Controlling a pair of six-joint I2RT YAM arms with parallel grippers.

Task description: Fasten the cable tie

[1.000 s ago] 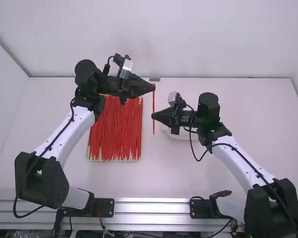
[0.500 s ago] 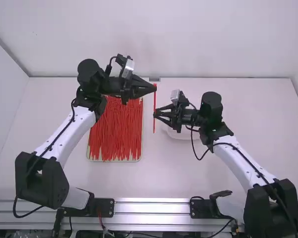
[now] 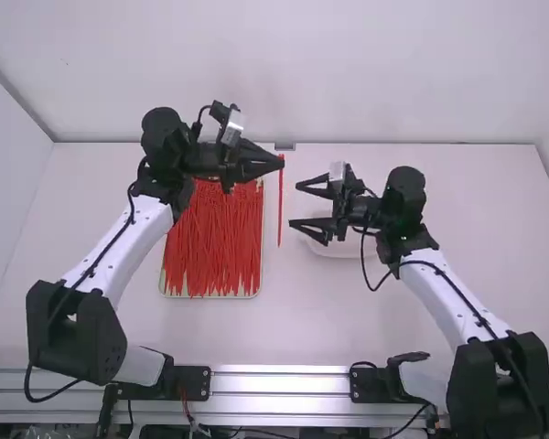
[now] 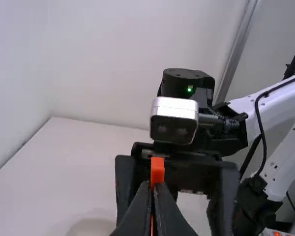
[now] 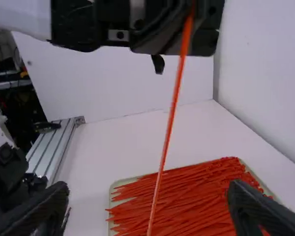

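A single red cable tie (image 3: 280,206) hangs straight down above the table, held at its head by my left gripper (image 3: 280,164), which is shut on it. The tie's square head (image 4: 157,169) sticks up just past the closed left fingertips. In the right wrist view the tie's strap (image 5: 171,123) runs down the middle, well clear of both right fingers (image 5: 32,209). My right gripper (image 3: 308,204) is wide open to the right of the hanging tie, with nothing in it.
A tray (image 3: 210,293) heaped with many red cable ties (image 3: 215,238) lies under the left arm. A white dish (image 3: 334,247) sits on the table below the right gripper. Bare table lies to the right and front.
My right gripper went from nearly shut at the tie's strap to wide open and drew back to the right. The left gripper kept holding the tie, almost still.
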